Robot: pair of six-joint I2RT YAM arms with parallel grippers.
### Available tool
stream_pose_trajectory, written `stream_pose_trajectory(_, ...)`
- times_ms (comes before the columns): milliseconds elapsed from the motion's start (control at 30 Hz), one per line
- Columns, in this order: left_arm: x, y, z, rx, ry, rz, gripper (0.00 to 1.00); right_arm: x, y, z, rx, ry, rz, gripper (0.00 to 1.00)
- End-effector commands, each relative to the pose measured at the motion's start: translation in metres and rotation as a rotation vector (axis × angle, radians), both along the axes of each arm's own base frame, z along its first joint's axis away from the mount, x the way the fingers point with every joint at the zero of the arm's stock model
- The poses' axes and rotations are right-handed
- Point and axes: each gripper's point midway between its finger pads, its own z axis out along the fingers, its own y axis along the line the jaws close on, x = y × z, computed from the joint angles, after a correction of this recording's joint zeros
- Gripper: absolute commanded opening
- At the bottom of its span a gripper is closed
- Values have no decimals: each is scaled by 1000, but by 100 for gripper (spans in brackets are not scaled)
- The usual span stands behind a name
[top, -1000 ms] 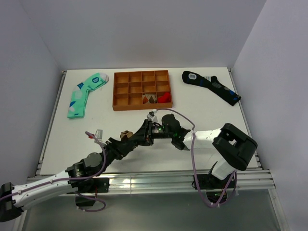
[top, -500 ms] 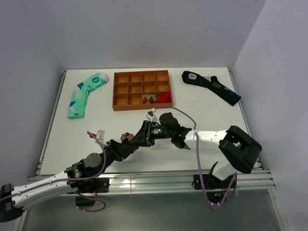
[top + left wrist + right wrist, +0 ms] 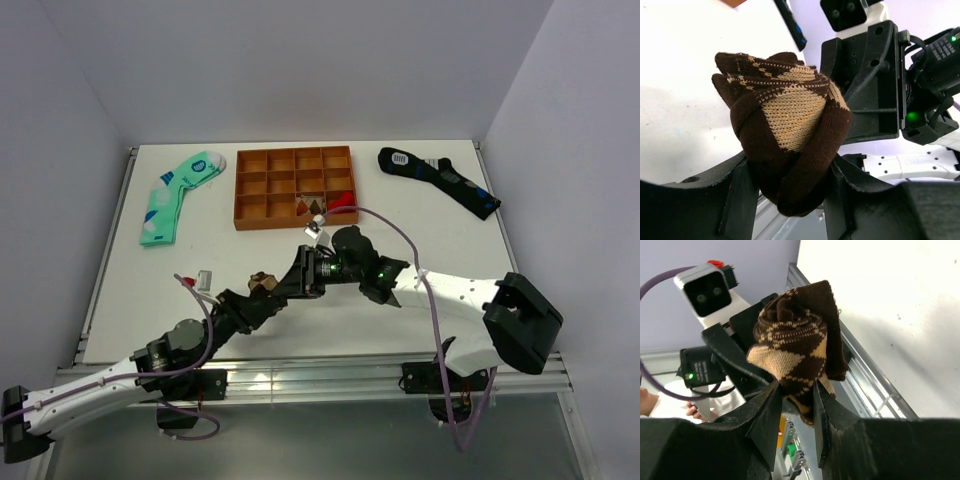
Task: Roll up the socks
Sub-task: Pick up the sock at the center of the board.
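The socks (image 3: 263, 282) are a rolled brown argyle bundle held in the air above the table's front middle, between both grippers. In the left wrist view the socks (image 3: 787, 132) fill the space between the fingers, and my left gripper (image 3: 785, 192) is shut on their lower end. In the right wrist view the socks (image 3: 795, 347) sit between the fingers of my right gripper (image 3: 795, 402), which is shut on one end. In the top view my left gripper (image 3: 255, 295) and right gripper (image 3: 285, 285) meet tip to tip around the bundle.
A mint-green sock (image 3: 178, 195) lies at the back left. An orange compartment tray (image 3: 295, 186) holding small items stands at the back middle. A black-navy sock (image 3: 438, 180) lies at the back right. My left wrist camera is left of the grippers.
The right arm's base and elbow have swung to the right while its gripper stayed on the socks. Both grippers and the bundle have stayed in place.
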Motion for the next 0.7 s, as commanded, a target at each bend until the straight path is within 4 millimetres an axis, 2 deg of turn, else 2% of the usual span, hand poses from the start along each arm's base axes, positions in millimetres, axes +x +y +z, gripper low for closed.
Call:
stream_pose_trajectory(0,52,72,-52,167,17,447,0,-103,-30,20,47,118,431,36)
stream_pose_trajectory(100,52,72,-52,168,12,447,0,-100,-33,25,77,101,418,39)
stream_pose_trajectory(233,52,71,-46,160,3,445,0,-103,-38,16,52,115,424,39)
stream_pose_trajectory(333,52,72,-45,163,6,448,0,-99,-41,7,-7,95,401,40)
stream_pose_trajectory(400,52,73,-49,181,12,452,0,-91,-38,10,-29,45,368,40)
stream_pose_trajectory(433,53,72,-37,154,12,457,0,-88,-42,6,-83,33,356,40)
stream_pose_trajectory(467,54,74,-35,152,19,470,0,-85,-44,6,-109,10,340,40)
stream_pose_trajectory(500,54,76,-39,178,31,478,0,-73,-45,0,-162,-25,282,40)
stream_pose_trajectory(533,55,76,-29,172,29,482,0,-69,-51,-2,-218,-44,266,40)
stream_pose_trajectory(567,56,75,-29,201,31,484,0,-65,-54,-4,-248,-57,243,40)
stream_pose_trajectory(600,58,75,-24,217,24,491,0,-58,-57,-4,-274,-90,201,40)
stream_pose_trajectory(633,60,73,-6,225,13,496,0,-55,-60,0,-287,-105,186,40)
stream_pose_trajectory(667,64,71,-8,284,19,498,0,-52,-63,1,-299,-122,167,40)
